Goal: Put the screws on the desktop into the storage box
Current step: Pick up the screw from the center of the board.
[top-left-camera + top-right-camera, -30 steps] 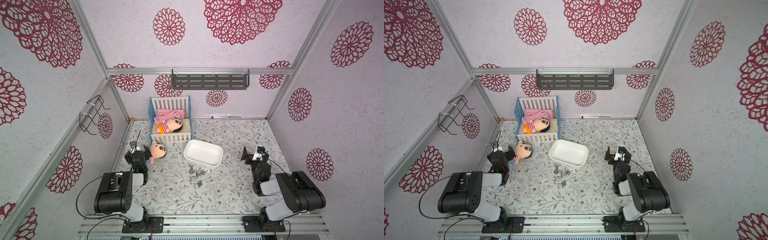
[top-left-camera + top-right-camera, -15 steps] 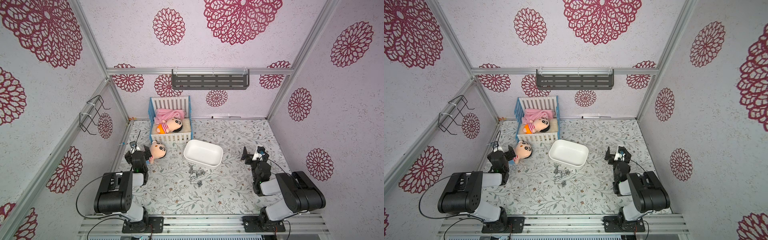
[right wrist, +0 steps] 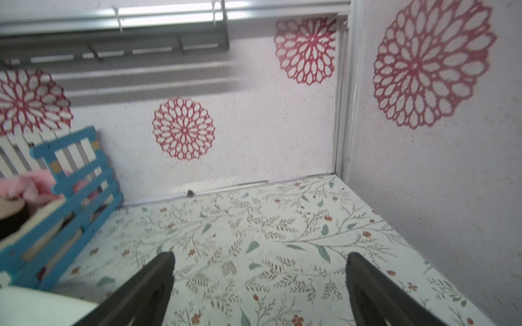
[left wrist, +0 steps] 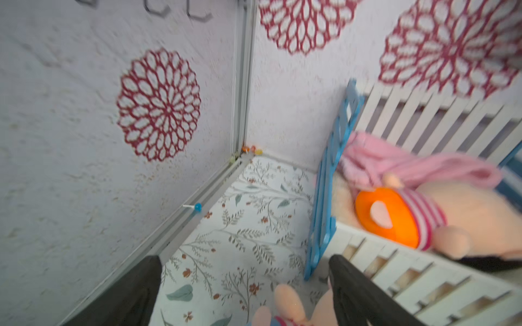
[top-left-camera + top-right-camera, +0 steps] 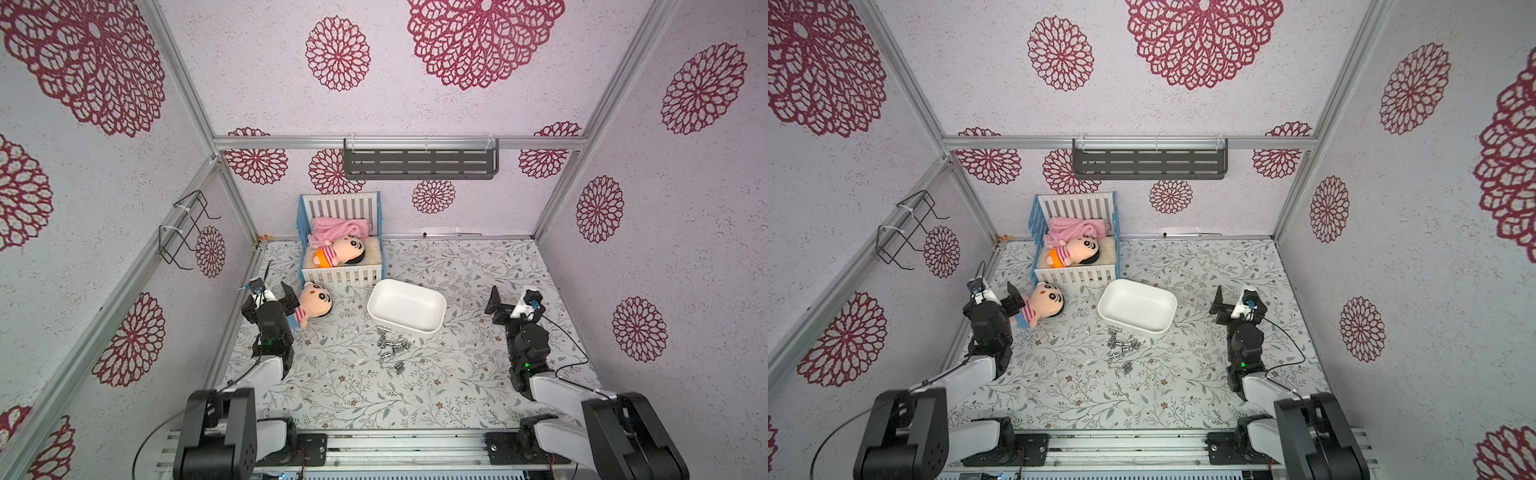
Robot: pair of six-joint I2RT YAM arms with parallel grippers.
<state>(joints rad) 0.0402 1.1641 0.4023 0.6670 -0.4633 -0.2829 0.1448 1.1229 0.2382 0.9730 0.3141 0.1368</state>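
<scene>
Both arms reach forward from the near rail over the desktop. The screws lie loose on it in a small scatter between the two arms, behind the level of the fingertips. None is inside the storage box. That white tub stands just beyond them and between the grippers, a little closer to the right one. The farthest screws sit just beside its near wall.

The left gripper is released, jaws spread wide and holding nothing. A plush doll lies on the desktop at its right finger, and a peach limb shows between the fingers in the wrist view. Whether it touches them I cannot tell. The right gripper is likewise released and empty, with only bare desktop ahead of it.

Ahead and to the right of the left gripper stands a blue-and-white toy crib, holding a second doll and a pink blanket. A grey shelf hangs on the far wall.
</scene>
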